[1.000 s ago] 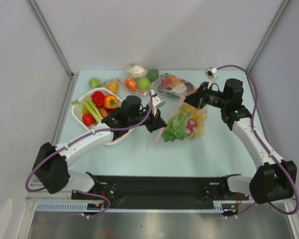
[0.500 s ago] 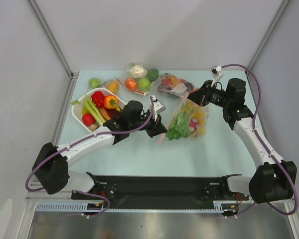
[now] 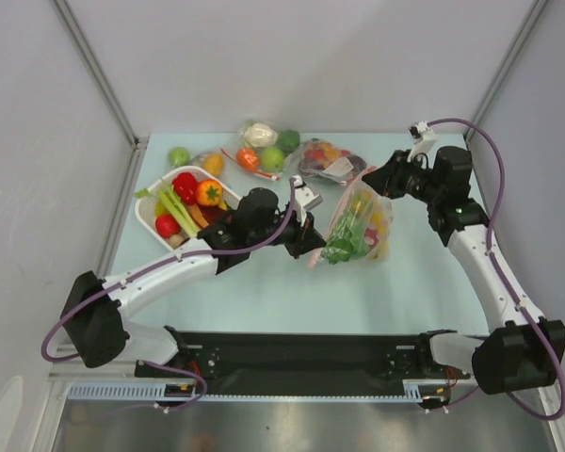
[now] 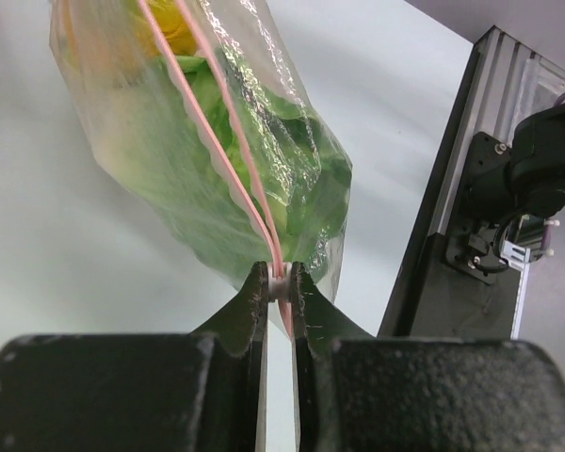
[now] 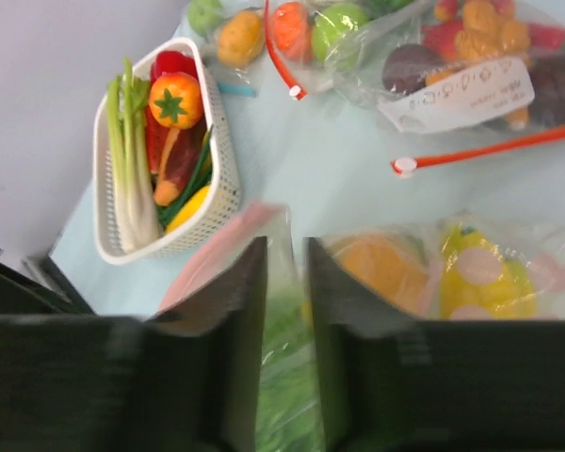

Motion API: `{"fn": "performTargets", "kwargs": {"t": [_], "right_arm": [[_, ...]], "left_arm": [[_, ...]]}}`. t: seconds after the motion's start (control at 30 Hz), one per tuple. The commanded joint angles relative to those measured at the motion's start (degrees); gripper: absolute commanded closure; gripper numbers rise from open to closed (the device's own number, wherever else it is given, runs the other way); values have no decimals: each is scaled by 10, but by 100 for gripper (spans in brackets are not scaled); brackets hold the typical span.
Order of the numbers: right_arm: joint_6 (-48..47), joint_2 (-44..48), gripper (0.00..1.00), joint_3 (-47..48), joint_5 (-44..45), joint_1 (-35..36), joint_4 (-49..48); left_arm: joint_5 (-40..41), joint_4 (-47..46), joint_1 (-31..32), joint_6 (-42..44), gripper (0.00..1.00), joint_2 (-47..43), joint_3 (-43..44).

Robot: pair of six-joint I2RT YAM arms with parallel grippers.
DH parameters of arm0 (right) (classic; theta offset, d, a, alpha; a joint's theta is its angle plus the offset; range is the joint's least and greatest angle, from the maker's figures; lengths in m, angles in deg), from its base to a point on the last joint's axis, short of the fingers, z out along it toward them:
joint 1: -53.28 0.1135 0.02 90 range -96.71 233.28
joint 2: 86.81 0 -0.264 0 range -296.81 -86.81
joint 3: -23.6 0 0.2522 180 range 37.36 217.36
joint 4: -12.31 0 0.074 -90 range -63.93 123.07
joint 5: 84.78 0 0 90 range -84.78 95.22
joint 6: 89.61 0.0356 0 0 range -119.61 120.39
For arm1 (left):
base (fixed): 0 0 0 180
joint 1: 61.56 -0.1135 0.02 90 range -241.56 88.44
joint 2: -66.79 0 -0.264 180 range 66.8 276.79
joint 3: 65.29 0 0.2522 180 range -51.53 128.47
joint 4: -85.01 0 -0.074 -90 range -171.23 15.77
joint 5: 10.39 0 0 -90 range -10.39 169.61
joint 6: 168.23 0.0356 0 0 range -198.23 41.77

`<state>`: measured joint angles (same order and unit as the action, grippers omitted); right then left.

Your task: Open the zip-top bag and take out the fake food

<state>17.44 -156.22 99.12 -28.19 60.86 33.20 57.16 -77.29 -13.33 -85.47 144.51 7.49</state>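
The zip-top bag [image 3: 363,224] hangs tilted between my two grippers above the table's middle right. It holds green lettuce [image 3: 341,247], a yellow banana bunch [image 3: 378,222] and an orange-yellow fruit [image 5: 381,271]. My left gripper [image 3: 314,247] is shut on the white slider of the pinkish-red zip strip [image 4: 228,160] at the bag's lower left end; the pinch shows in the left wrist view [image 4: 281,282]. My right gripper [image 3: 376,181] is opening at the bag's upper edge, with plastic between its fingers in the right wrist view [image 5: 284,273].
A white basket [image 3: 149,222] with red peppers, tomato and leek stands at the left. A clear bag with dark purple items and a white label [image 3: 331,162] and a bag with cauliflower [image 3: 262,139] lie at the back. A green apple [image 3: 178,156] lies at the back left.
Both grippers have moved right. The bag still hangs above the table. My left gripper is still shut on the bag's lower end along the zip strip.
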Motion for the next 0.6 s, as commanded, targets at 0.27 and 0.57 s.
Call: {"fn": "performTargets", "kwargs": {"t": [0.27,0.57], "right_arm": [[-12,77,36,93,149,62,185],[11,3,35,170,237,164,270]], "left_arm": [[18,-11,8,-7,100,-18,39],[29,-14,11,-4,100,-15,41]]}}
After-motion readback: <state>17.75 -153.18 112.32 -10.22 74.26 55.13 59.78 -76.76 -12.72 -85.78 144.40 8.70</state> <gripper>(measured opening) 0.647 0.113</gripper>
